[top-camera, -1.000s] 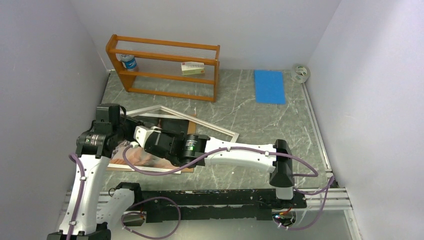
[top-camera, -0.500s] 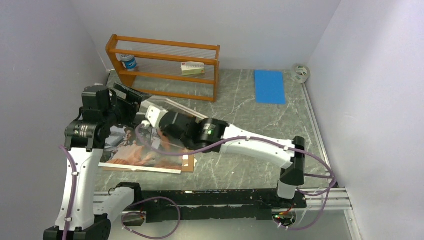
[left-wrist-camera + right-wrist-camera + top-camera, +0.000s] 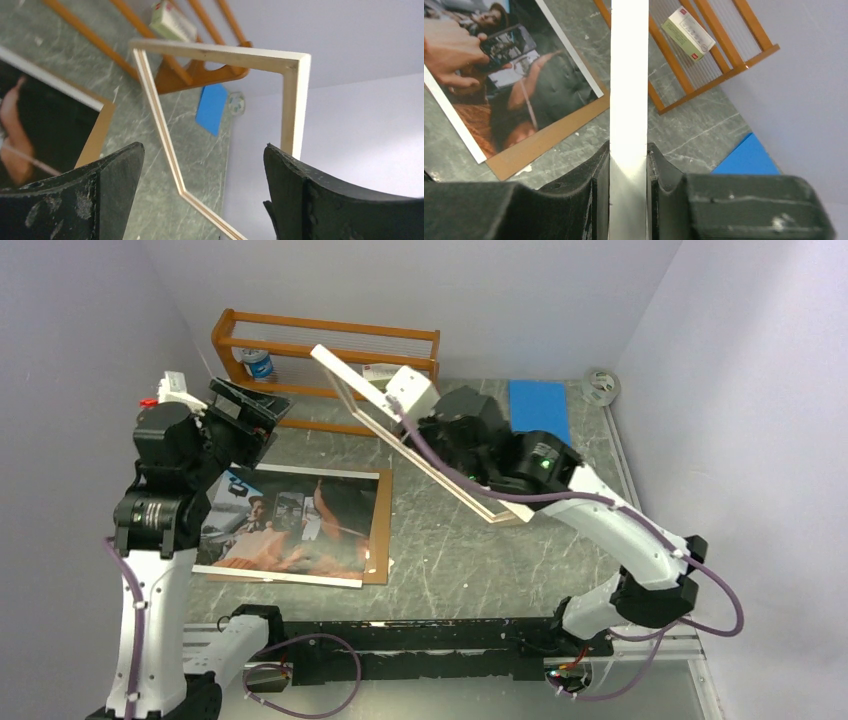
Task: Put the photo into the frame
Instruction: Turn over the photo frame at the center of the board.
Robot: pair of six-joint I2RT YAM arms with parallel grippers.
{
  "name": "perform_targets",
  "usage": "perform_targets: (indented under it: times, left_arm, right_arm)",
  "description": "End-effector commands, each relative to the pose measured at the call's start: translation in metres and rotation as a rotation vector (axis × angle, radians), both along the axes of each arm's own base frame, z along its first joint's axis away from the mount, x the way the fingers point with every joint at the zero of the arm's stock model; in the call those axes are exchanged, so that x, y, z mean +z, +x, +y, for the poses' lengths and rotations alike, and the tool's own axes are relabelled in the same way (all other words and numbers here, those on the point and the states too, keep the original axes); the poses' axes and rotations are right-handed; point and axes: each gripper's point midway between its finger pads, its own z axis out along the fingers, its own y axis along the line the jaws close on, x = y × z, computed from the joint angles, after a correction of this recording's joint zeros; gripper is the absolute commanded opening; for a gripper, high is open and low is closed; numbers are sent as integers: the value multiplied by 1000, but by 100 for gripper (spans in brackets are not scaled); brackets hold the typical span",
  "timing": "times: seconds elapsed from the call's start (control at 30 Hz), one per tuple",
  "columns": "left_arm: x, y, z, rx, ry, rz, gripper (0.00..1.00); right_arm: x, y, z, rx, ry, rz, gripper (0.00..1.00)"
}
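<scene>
Right end effector (image 3: 628, 156) pinches frame (image 3: 628, 65); unclear overhead.

Soft, even light, with no hard shadows cast.
The top view is rendered sharply; a pale sheen is seen on the glossy photo (image 3: 290, 525), left of the frame (image 3: 350, 388). In the right wrist view the frame's edge is blown out white, and the right gripper (image 3: 628, 150) clamped on it is shown dark and blurred.

The top view looks steeply down from the near side over the whole table (image 3: 450, 550). The left wrist view tilts up through the frame (image 3: 295, 100); the right looks close along its edge. All three share rack (image 3: 330, 330) and photo (image 3: 290, 520).
</scene>
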Motion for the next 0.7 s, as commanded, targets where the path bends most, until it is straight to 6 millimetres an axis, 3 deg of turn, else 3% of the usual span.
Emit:
perform_targets:
  times: [0.0, 0.17, 0.37, 0.67]
  left_arm:
    - [68, -17, 8, 6, 101, -324, 94]
    - [57, -18, 11, 12, 136, -316, 94]
    - [17, 3, 0, -39, 105, -236, 94]
    - [-63, 46, -19, -146, 76, -78, 94]
  right_arm:
    - [59, -12, -21, 28, 271, -14, 0]
    - [73, -22, -46, 13, 407, 10, 0]
    - [62, -28, -83, -93, 454, 46, 0]
    - [-2, -21, -132, -384, 506, 141, 0]
